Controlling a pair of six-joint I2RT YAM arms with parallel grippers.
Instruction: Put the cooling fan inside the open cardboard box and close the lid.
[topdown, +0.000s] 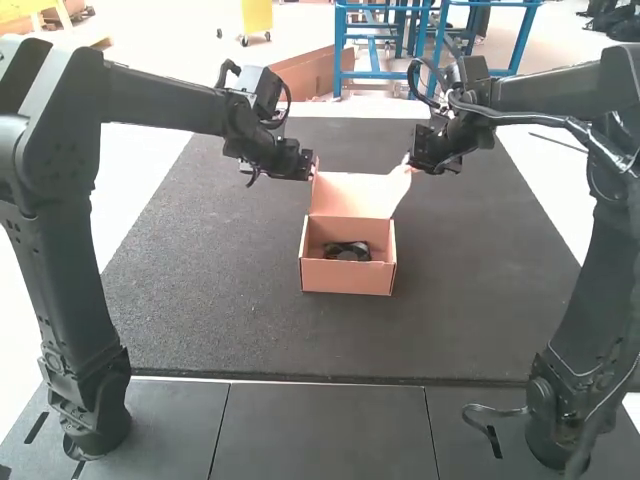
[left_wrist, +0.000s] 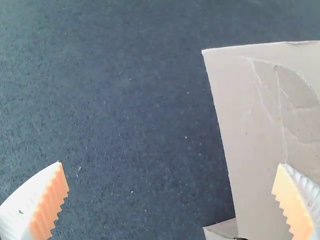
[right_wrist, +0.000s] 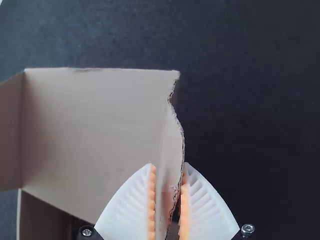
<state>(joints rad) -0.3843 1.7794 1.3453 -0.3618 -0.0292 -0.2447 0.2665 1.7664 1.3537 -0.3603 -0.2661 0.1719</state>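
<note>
Black mat (topdown: 200, 280) bears cardboard box (topdown: 347, 274); right hand (right_wrist: 167, 200) pinches its lid (right_wrist: 95, 135).

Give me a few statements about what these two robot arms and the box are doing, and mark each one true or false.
1. The cooling fan lies inside the cardboard box. True.
2. The lid is folded shut over the box. False: it stands upright and the box is open.
3. The right end effector pinches an edge of the lid. True.
4. The left end effector grips the fan. False: it is open beside the lid's corner and holds nothing.
5. The box stands on a white cloth. False: it stands on a dark mat.
</note>
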